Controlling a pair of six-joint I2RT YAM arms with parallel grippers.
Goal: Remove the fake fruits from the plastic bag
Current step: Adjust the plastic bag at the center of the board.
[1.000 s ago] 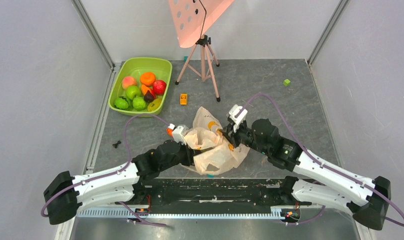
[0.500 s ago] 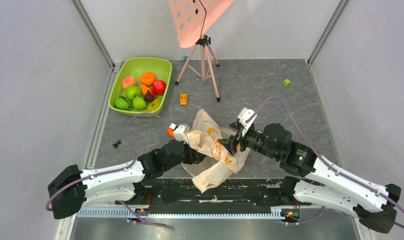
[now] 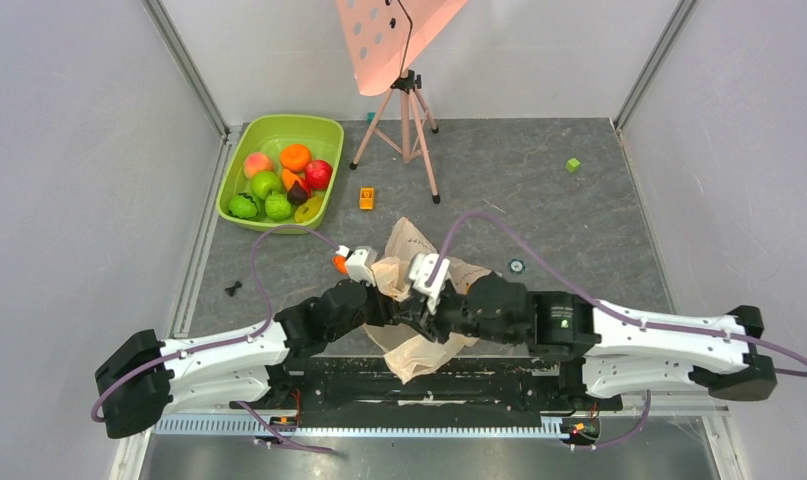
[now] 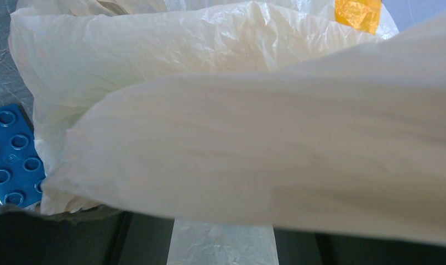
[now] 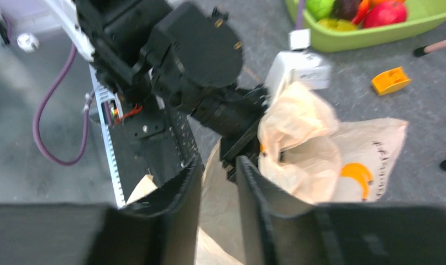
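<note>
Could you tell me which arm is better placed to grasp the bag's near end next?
Probably the right. The right pincer straddles a fold at the near end of the bag, while the left pincer is still open beside the bunched upper part.

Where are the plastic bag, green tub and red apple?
plastic bag (image 3: 410, 239), top view, its flat far part.
green tub (image 3: 284, 128), top view, its far wall.
red apple (image 3: 319, 174), top view, its middle.
</note>
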